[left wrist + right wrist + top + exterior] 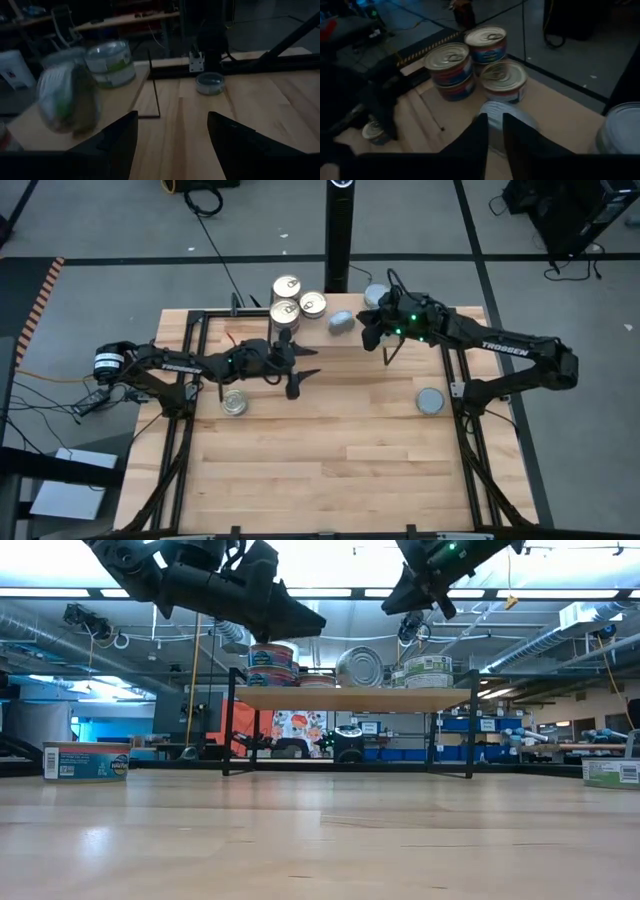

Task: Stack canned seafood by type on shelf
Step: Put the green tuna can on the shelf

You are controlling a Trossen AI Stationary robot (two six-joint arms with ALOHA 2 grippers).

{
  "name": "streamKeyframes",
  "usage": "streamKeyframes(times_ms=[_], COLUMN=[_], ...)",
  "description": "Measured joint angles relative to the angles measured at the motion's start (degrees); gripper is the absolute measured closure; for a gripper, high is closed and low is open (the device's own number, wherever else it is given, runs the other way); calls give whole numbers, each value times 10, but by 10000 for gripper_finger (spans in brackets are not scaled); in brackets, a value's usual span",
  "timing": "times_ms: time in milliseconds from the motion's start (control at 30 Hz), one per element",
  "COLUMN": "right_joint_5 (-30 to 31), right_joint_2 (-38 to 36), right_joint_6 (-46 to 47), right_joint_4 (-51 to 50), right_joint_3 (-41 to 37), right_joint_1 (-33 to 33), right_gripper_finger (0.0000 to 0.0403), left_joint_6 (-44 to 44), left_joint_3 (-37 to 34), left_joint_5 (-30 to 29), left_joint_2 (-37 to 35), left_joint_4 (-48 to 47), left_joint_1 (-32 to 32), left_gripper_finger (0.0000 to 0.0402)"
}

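The shelf (350, 697) stands at the table's far side. On its left part are three gold-topped tins (287, 285) (451, 65), two of them on top of other tins. A blue-grey tin (341, 322) (358, 667) stands on its rim at the shelf's middle and is blurred in both wrist views. Stacked blue-grey tins (376, 296) (428, 671) are on the right part. My right gripper (388, 350) (495, 135) hovers above the shelf, just short of the rim-standing tin, fingers almost together. My left gripper (297, 360) (172, 117) is open, raised at the shelf's near edge.
A gold-topped tin (235, 402) (86, 761) rests flat on the table at the left. A blue-grey tin (430, 400) (210, 82) lies flat at the right. Black frame rails run along both table sides. The wide near half of the tabletop (330, 470) carries nothing.
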Motion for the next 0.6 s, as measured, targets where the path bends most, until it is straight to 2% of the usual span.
streamKeyframes(times_ms=[200, 300, 467, 600], right_joint_5=[30, 45, 54, 121], right_joint_2=[9, 29, 89, 143], right_joint_6=[-11, -26, 28, 5], right_joint_4=[4, 12, -38, -106], right_joint_3=[0, 1, 46, 113], right_joint_1=[36, 45, 49, 51], right_gripper_finger=[273, 251, 225, 202], left_joint_6=[-21, -23, -21, -19], left_joint_3=[0, 0, 0, 0], left_joint_5=[0, 0, 1, 1], left_joint_2=[0, 0, 0, 0], left_joint_4=[-31, -33, -34, -37], left_joint_1=[0, 0, 0, 0], left_gripper_finger=[176, 207, 268, 306])
